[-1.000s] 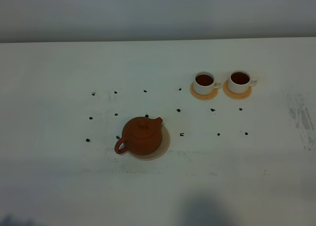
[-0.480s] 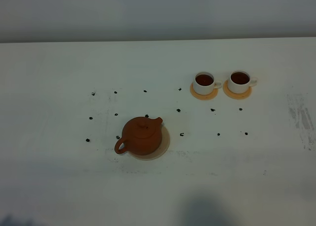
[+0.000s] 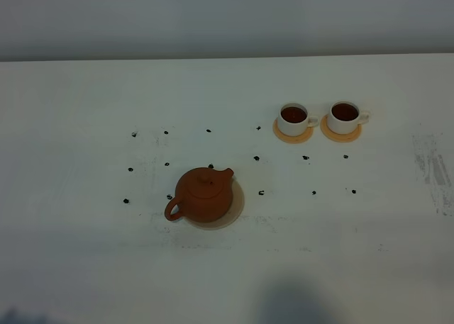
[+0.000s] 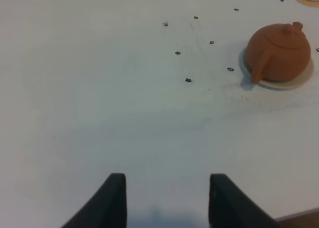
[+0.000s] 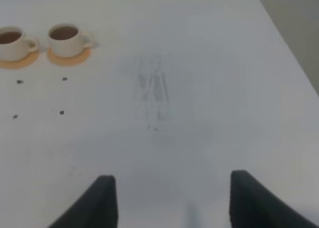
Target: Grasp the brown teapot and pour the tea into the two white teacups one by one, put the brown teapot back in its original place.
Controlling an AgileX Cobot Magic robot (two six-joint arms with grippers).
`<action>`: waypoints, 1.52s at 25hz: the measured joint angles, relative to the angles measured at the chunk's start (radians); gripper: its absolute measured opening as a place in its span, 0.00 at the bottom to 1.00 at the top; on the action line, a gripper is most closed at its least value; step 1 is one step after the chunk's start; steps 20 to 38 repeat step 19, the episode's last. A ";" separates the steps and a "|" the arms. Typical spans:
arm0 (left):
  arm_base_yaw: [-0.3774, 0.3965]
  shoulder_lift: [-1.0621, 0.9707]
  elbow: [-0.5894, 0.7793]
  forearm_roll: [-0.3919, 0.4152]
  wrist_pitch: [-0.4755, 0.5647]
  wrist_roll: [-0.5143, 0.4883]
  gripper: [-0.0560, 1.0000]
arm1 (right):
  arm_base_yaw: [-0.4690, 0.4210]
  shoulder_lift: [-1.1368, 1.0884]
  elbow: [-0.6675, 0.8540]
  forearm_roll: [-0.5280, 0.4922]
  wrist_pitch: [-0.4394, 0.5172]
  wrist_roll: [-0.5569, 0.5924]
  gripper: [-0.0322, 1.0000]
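The brown teapot (image 3: 204, 194) sits upright on its tan coaster (image 3: 236, 205) left of the table's middle, handle toward the front left; it also shows in the left wrist view (image 4: 280, 52). The two white teacups (image 3: 294, 120) (image 3: 345, 116) stand side by side on small orange coasters at the back right, both holding dark tea; the right wrist view shows them too (image 5: 15, 43) (image 5: 66, 39). My left gripper (image 4: 167, 185) is open and empty, well away from the teapot. My right gripper (image 5: 172, 188) is open and empty, far from the cups. Neither gripper shows in the high view.
Small black marks (image 3: 257, 157) dot the white table around the teapot and in front of the cups. A grey scuffed patch (image 3: 433, 171) lies near the right edge. The table's right edge (image 5: 286, 43) shows in the right wrist view.
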 joint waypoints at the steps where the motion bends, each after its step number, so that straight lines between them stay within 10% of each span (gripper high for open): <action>1: 0.000 0.000 0.000 0.000 0.000 0.000 0.40 | 0.013 0.000 0.000 0.003 0.000 0.000 0.53; 38: 0.000 0.000 0.000 0.000 0.000 0.000 0.40 | 0.032 0.000 0.000 0.009 0.000 0.000 0.53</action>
